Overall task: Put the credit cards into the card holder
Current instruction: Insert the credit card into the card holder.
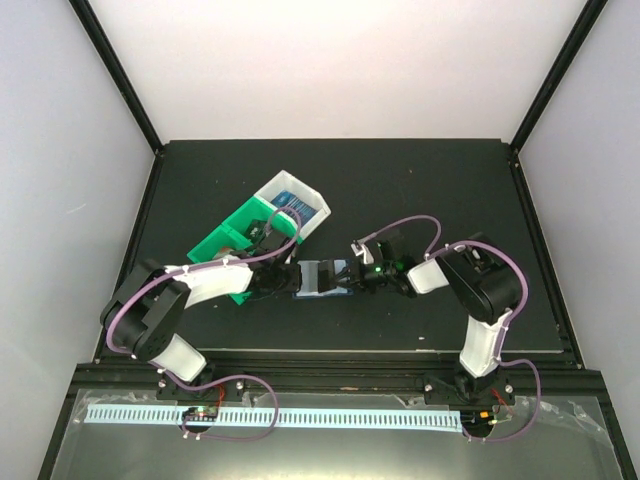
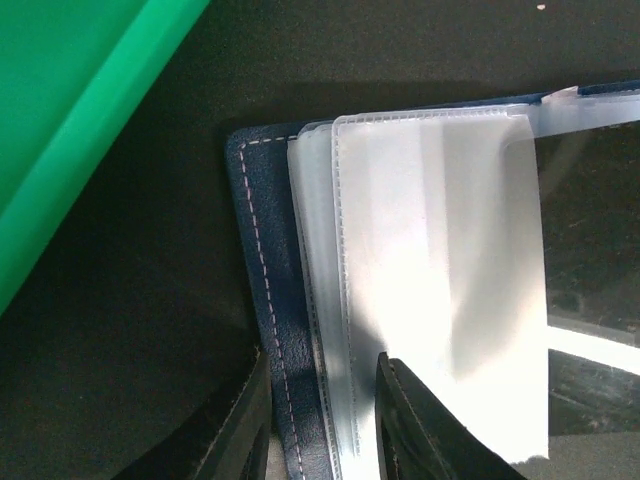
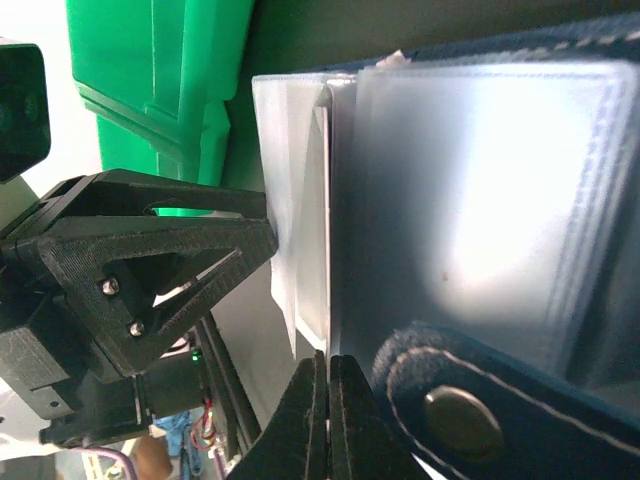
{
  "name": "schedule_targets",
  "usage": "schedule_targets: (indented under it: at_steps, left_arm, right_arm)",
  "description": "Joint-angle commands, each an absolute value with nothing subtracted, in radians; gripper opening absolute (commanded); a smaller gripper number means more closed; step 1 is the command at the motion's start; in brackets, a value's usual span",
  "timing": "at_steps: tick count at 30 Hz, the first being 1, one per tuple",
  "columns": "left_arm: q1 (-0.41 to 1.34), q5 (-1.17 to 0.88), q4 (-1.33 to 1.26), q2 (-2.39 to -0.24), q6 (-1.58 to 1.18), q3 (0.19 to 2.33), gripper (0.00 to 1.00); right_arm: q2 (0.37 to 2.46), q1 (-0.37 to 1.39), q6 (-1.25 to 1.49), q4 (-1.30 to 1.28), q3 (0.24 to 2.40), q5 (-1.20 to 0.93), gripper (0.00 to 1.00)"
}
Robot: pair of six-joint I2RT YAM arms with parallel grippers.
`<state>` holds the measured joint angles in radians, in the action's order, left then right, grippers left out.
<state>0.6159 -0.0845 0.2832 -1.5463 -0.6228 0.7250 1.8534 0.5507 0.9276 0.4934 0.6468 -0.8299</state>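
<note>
The card holder [image 1: 322, 277] lies open on the mat between my two grippers, dark blue outside with clear plastic sleeves [image 2: 430, 260]. My left gripper [image 1: 288, 279] is open. Its tips [image 2: 320, 370] straddle the holder's stitched left edge [image 2: 262, 260], one finger [image 2: 235, 430] off the cover and the other on the sleeves. My right gripper [image 3: 328, 362] is shut on the thin edge of one clear sleeve [image 3: 300, 200] and holds it raised beside the snap tab [image 3: 460, 420]. Blue credit cards [image 1: 291, 207] lie in the bin's white end. No card shows at either gripper.
The green-and-white three-compartment bin [image 1: 250, 240] stands just behind and left of the holder. Its green wall shows close by in the left wrist view [image 2: 70, 120] and in the right wrist view [image 3: 170, 80]. The left gripper's black body [image 3: 150, 270] faces my right gripper.
</note>
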Motion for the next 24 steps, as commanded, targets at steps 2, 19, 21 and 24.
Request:
schedule_targets:
  at_steps: [2,19,21,24]
  left_arm:
    - [0.641,-0.059,0.294,-1.577,-0.631,0.741,0.29]
    - [0.655,-0.059,0.293,-1.574,-0.655,0.735,0.32]
    - [0.656,-0.063,0.287,-1.575,-0.66,0.731,0.36]
    - [0.654,-0.063,0.289,-1.578,-0.673,0.724,0.41]
  right_arm:
    - [1.881,0.564,0.997,0.584,0.633,-0.868,0.01]
    - [1.942,0.596,1.044,0.57,0.703,-0.802,0.01]
    - [1.948,0.603,1.052,0.573,0.71,-0.799,0.01]
    - [1.958,0.612,1.059,0.567,0.723,-0.795,0.01]
